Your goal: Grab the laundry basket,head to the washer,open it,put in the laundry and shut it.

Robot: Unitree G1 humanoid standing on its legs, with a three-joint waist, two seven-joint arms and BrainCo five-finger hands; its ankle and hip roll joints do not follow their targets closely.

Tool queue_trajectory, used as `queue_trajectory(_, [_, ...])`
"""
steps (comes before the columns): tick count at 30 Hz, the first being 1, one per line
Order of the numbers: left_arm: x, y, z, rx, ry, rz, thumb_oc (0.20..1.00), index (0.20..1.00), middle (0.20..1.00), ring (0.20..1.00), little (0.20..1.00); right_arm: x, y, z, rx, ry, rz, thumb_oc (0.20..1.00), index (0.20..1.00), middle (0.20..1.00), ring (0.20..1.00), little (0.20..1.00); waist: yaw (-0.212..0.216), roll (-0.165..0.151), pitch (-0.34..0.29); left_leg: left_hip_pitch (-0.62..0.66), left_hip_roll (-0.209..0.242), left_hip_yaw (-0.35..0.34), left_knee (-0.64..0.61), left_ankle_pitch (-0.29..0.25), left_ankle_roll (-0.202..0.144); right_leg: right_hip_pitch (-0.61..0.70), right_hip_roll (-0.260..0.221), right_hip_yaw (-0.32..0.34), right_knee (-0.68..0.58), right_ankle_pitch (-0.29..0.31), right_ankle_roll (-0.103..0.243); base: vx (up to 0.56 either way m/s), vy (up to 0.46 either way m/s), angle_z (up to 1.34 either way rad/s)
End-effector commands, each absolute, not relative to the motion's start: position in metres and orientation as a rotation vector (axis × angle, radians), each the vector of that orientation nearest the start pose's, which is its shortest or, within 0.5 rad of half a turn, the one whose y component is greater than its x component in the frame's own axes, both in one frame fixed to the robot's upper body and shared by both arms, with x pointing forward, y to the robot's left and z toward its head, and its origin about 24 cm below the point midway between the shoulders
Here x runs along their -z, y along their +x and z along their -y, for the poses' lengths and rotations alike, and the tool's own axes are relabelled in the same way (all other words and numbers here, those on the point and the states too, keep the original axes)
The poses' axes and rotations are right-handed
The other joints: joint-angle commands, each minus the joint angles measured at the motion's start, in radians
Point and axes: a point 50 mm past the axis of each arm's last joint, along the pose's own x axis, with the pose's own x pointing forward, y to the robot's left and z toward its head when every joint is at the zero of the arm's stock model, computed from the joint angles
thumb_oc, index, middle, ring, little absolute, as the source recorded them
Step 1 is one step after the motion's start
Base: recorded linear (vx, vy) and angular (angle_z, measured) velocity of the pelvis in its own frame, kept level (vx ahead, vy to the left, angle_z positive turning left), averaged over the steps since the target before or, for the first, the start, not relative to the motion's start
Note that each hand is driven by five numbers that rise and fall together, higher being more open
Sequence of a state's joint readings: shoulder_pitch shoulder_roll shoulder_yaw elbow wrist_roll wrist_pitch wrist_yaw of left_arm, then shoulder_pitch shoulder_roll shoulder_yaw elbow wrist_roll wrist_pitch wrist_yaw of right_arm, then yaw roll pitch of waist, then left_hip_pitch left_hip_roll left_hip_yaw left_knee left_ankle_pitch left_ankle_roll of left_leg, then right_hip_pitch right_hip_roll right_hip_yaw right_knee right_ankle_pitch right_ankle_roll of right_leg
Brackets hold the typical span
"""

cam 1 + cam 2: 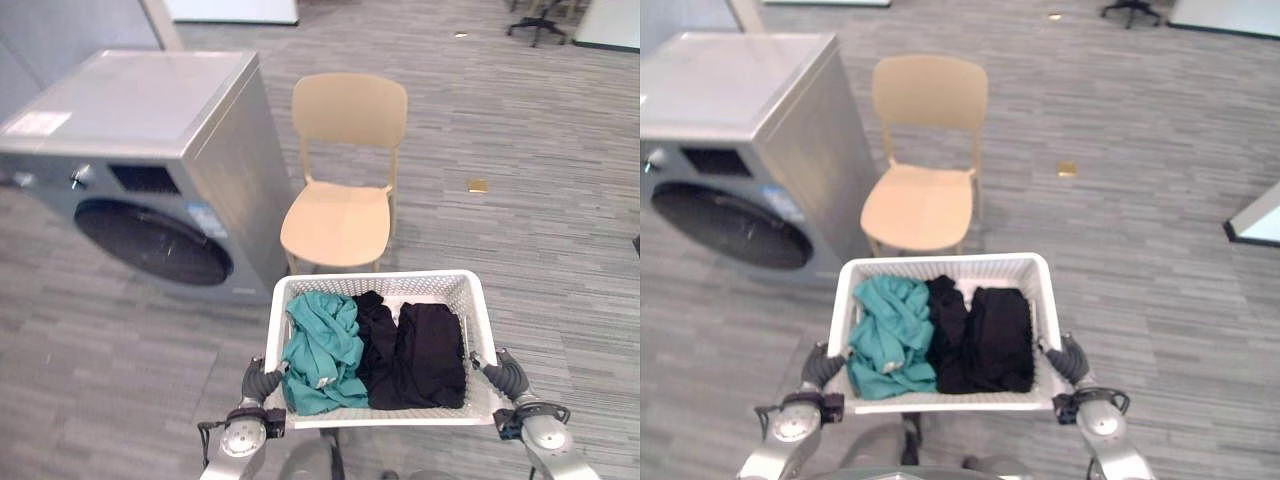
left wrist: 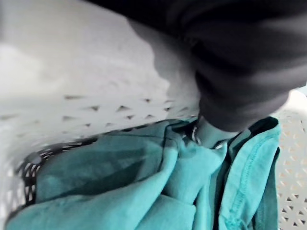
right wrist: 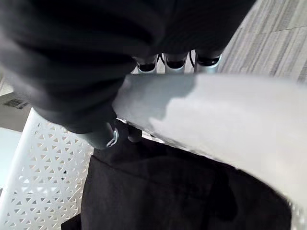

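I hold a white perforated laundry basket [image 1: 375, 281] low in front of me. A teal garment [image 1: 322, 350] lies in its left half and black clothes [image 1: 420, 355] in its right half. My left hand [image 1: 262, 382] is curled on the basket's left rim, its thumb [image 2: 210, 135] inside by the teal cloth [image 2: 144, 191]. My right hand [image 1: 505, 377] is shut on the right rim [image 3: 216, 115], with fingers [image 3: 175, 62] outside and the thumb [image 3: 103, 136] inside. The silver washer [image 1: 150, 160] stands ahead on the left with its dark round door [image 1: 150, 243] shut.
A beige chair [image 1: 340, 215] stands just beyond the basket, right of the washer. A small yellow object [image 1: 478, 185] lies on the grey floor further right. An office chair base [image 1: 540, 25] is far back. A white panel edge [image 1: 1255, 225] shows at the right.
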State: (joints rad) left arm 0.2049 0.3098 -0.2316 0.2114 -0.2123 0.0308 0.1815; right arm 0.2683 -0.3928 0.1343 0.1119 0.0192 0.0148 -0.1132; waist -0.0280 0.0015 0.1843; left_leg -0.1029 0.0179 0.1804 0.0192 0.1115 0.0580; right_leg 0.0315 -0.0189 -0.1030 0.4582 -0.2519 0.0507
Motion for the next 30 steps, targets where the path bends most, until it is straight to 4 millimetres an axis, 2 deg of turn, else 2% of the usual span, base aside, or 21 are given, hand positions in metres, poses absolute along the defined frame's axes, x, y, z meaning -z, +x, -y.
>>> queue_trajectory(1, [0.007,0.21,-0.205,-0.013,0.164,-0.23,0.2,0.2,0.2,0.2,0.2,-0.008,0.211,0.216,0.015,-0.312,-0.167,0.2,0.2,0.2,0.2,0.2,0.019,-0.036,-0.002,0.002,0.024,-0.002,0.053,-0.117,-0.041,-0.105,-0.105,0.047,0.006,0.258,0.099,0.35,0.191,-0.13])
queue_trajectory(2, [0.006,0.209,-0.207,-0.016,0.167,-0.227,0.2,0.2,0.2,0.2,0.2,-0.009,0.214,0.215,0.007,-0.315,-0.159,0.2,0.2,0.2,0.2,0.2,0.0,-0.028,0.017,0.058,0.009,-0.004,0.029,-0.141,-0.035,-0.197,-0.062,0.011,-0.048,0.221,0.082,0.34,0.153,0.09])
queue_trajectory(5, [0.006,0.209,-0.207,-0.017,0.163,-0.224,0.2,0.2,0.2,0.2,0.2,-0.009,0.215,0.216,0.009,-0.315,-0.162,0.2,0.2,0.2,0.2,0.2,-0.017,-0.034,0.04,0.093,-0.013,-0.016,0.029,-0.164,-0.033,-0.244,-0.033,-0.02,-0.13,0.213,0.078,0.25,0.049,0.25])
queue_trajectory(6, [0.007,0.208,-0.207,-0.018,0.164,-0.229,0.2,0.2,0.2,0.2,0.2,-0.009,0.215,0.218,0.015,-0.317,-0.168,0.2,0.2,0.2,0.2,0.2,-0.032,-0.045,0.047,0.131,-0.038,-0.038,0.023,-0.192,-0.035,-0.253,-0.014,-0.039,-0.25,0.224,0.085,0.39,-0.001,0.31])
queue_trajectory(8, [0.008,0.208,-0.207,-0.016,0.167,-0.23,0.2,0.2,0.2,0.2,0.2,-0.008,0.214,0.219,0.013,-0.318,-0.17,0.2,0.2,0.2,0.2,0.2,-0.038,-0.046,0.055,0.143,-0.044,-0.049,0.024,-0.2,-0.037,-0.253,-0.008,-0.053,-0.292,0.24,0.087,0.29,-0.042,0.19])
queue_trajectory(9, [0.009,0.207,-0.208,-0.015,0.175,-0.23,0.2,0.2,0.2,0.2,0.2,-0.006,0.211,0.221,0.012,-0.325,-0.18,0.2,0.2,0.2,0.2,0.2,-0.04,-0.05,0.054,0.162,-0.049,-0.055,0.032,-0.223,-0.047,-0.263,-0.027,-0.103,-0.319,0.256,0.087,0.26,-0.083,0.43])
queue_trajectory(10, [0.009,0.207,-0.205,0.003,0.178,-0.229,0.2,0.2,0.2,0.2,0.2,-0.006,0.209,0.223,0.017,-0.321,-0.183,0.2,0.2,0.2,0.2,0.2,-0.045,-0.053,0.049,0.174,-0.055,-0.068,0.045,-0.248,-0.047,-0.234,-0.019,-0.087,-0.35,0.244,0.081,0.36,-0.122,0.61])
queue_trajectory(11, [0.012,0.204,-0.201,0.018,0.176,-0.242,0.2,0.2,0.2,0.2,0.2,-0.002,0.205,0.223,0.022,-0.302,-0.198,0.2,0.2,0.2,0.2,0.2,-0.052,-0.057,0.04,0.177,-0.061,-0.074,0.072,-0.265,-0.056,-0.214,-0.01,-0.058,-0.353,0.246,0.061,0.29,-0.111,0.67])
queue_trajectory(13, [0.015,0.202,-0.197,0.032,0.151,-0.248,0.2,0.2,0.2,0.2,0.2,-0.001,0.203,0.228,0.034,-0.304,-0.208,0.2,0.2,0.2,0.2,0.2,-0.057,-0.058,0.02,0.169,-0.059,-0.059,0.158,-0.292,-0.074,-0.163,-0.02,-0.068,-0.379,0.257,0.047,0.28,-0.104,0.98])
queue_trajectory(15, [0.014,0.203,-0.194,0.035,0.132,-0.245,0.2,0.2,0.2,0.2,0.2,-0.005,0.206,0.233,0.053,-0.318,-0.194,0.2,0.2,0.2,0.2,0.2,-0.05,-0.062,0.035,0.09,-0.028,-0.036,0.287,-0.24,-0.096,-0.116,-0.033,-0.067,-0.401,0.248,0.034,0.11,-0.047,0.75])
queue_trajectory(17, [0.014,0.205,-0.194,0.029,0.14,-0.247,0.2,0.2,0.2,0.2,0.2,-0.008,0.209,0.236,0.067,-0.332,-0.182,0.2,0.2,0.2,0.2,0.2,-0.036,-0.068,0.044,0.002,-0.018,-0.033,0.307,-0.243,-0.089,-0.094,-0.036,-0.057,-0.421,0.238,0.026,0.07,-0.005,0.42])
queue_trajectory(20, [0.016,0.202,-0.197,0.014,0.145,-0.261,0.2,0.2,0.2,0.2,0.2,-0.008,0.208,0.238,0.073,-0.344,-0.187,0.2,0.2,0.2,0.2,0.2,-0.024,-0.056,0.036,-0.013,-0.006,-0.065,0.208,-0.201,-0.094,-0.079,-0.023,-0.043,-0.433,0.228,0.029,0.13,0.032,-0.18])
queue_trajectory(21, [0.016,0.202,-0.197,0.014,0.145,-0.261,0.2,0.2,0.2,0.2,0.2,-0.008,0.208,0.238,0.073,-0.344,-0.187,0.2,0.2,0.2,0.2,0.2,-0.024,-0.056,0.036,-0.013,-0.006,-0.065,0.208,-0.201,-0.094,-0.079,-0.023,-0.043,-0.433,0.228,0.029,0.17,0.086,-0.28])
queue_trajectory(22, [0.017,0.203,-0.198,-0.004,0.14,-0.264,0.2,0.2,0.2,0.2,0.2,-0.006,0.209,0.237,0.073,-0.345,-0.195,0.2,0.2,0.2,0.2,0.2,-0.016,-0.046,0.032,-0.02,0.01,-0.099,0.127,-0.148,-0.105,-0.058,-0.013,-0.023,-0.446,0.216,0.031,0.15,0.091,-0.41])
queue_trajectory(23, [0.017,0.204,-0.198,-0.012,0.142,-0.263,0.2,0.2,0.2,0.2,0.2,-0.005,0.21,0.237,0.073,-0.344,-0.197,0.2,0.2,0.2,0.2,0.2,-0.011,-0.044,0.036,-0.034,0.019,-0.113,0.112,-0.122,-0.111,-0.05,-0.012,-0.014,-0.441,0.208,0.028,0.15,0.09,-0.58])
queue_trajectory(24, [0.017,0.204,-0.198,-0.012,0.142,-0.263,0.2,0.2,0.2,0.2,0.2,-0.005,0.21,0.237,0.074,-0.344,-0.197,0.2,0.2,0.2,0.2,0.2,-0.011,-0.045,0.037,-0.033,0.018,-0.112,0.111,-0.121,-0.111,-0.05,-0.012,-0.014,-0.439,0.207,0.028,0.12,0.106,-0.68])
queue_trajectory(25, [0.018,0.206,-0.198,-0.023,0.143,-0.266,0.2,0.2,0.2,0.2,0.2,-0.004,0.213,0.235,0.069,-0.349,-0.201,0.2,0.2,0.2,0.2,0.2,-0.001,-0.035,0.039,-0.049,0.033,-0.144,0.082,-0.092,-0.119,-0.039,-0.007,0.009,-0.435,0.189,0.023,0.12,0.129,-0.69])
queue_trajectory(27, [0.02,0.208,-0.197,-0.023,0.158,-0.272,0.2,0.2,0.2,0.2,0.2,-0.001,0.215,0.233,0.059,-0.358,-0.214,0.2,0.2,0.2,0.2,0.2,0.002,-0.023,0.037,-0.037,0.043,-0.15,0.053,-0.082,-0.124,-0.033,-0.006,0.023,-0.424,0.174,0.022,0.16,0.173,-0.67])
queue_trajectory(30, [0.026,0.211,-0.196,-0.009,0.201,-0.297,0.2,0.2,0.2,0.2,0.2,0.003,0.217,0.232,0.064,-0.374,-0.227,0.2,0.2,0.2,0.2,0.2,-0.006,0.001,0.018,0.012,0.039,-0.122,-0.001,-0.08,-0.122,-0.009,-0.02,0.031,-0.427,0.163,0.032,0.16,0.202,-0.55])
